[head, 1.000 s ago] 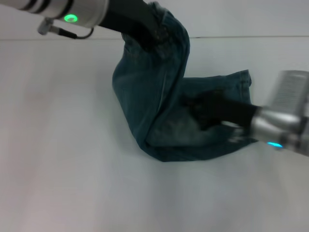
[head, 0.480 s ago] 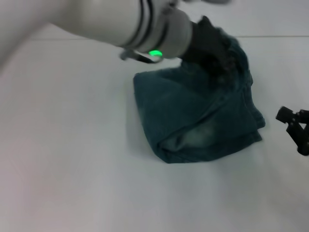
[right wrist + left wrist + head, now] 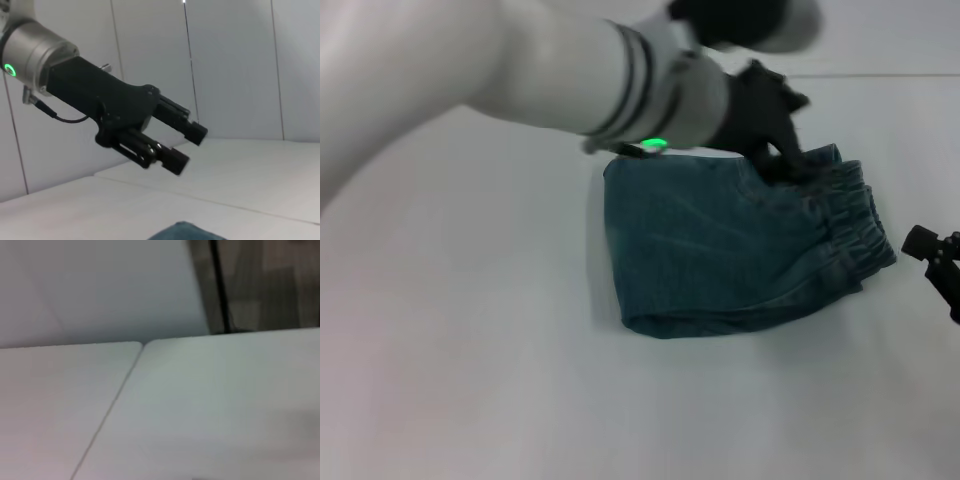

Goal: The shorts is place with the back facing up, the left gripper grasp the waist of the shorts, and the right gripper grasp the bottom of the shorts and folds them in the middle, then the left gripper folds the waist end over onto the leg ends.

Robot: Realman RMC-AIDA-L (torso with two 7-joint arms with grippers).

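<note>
Plainly one pair of shorts [image 3: 720, 250], folded into a compact block and lying flat on the white table [image 3: 470, 350]. Gathered elastic waist on top at the end nearest the right gripper [image 3: 932, 258], with the thick fold edge at the opposite end, well away from both grippers. A curved pocket seam but no embroidery on show, and leg hems covered by the upper layer. From the right wrist view, only a sliver of denim visible at the frame's lower edge.

Two grippers counted. Left gripper [image 3: 785, 150] poised just over the far corner of the waist end, its forearm sweeping across the head view and hiding part of the table behind. Seen from the right wrist view, jaws parted with nothing between them and clear air under the fingertips, so released, probably hanging just above the cloth rather than touching it. Right gripper beside the waist end, apart from the denim, half cut off by the frame edge; open or closed cannot be told.

Left wrist view filled with bare table, wall and a patch of floor with a dark pole.
</note>
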